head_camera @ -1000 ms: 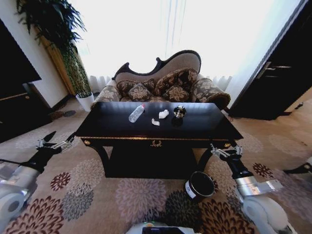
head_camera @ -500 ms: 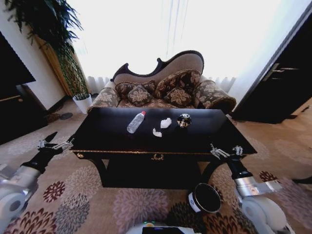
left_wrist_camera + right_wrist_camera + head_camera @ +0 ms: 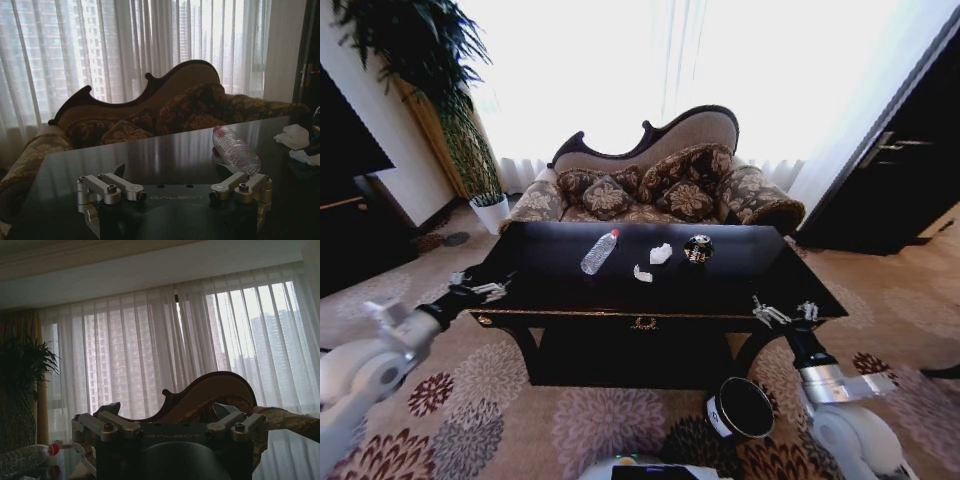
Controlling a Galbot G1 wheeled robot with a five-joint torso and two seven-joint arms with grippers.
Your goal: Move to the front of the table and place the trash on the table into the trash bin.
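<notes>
Jaws of left gripper [image 3: 172, 192] and right gripper [image 3: 170, 427] spread, empty; both marked GALBOT.

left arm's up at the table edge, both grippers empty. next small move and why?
Probably reach the left gripper forward to the bottle. It is open, at the table edge, and in the left wrist view the bottle lies just ahead. The right gripper waits open at the right corner.

A glossy black wooden table [image 3: 740, 275] mirrors window light. A clear plastic bottle [image 3: 599, 251] lies near crumpled white paper wads [image 3: 660, 253].
</notes>
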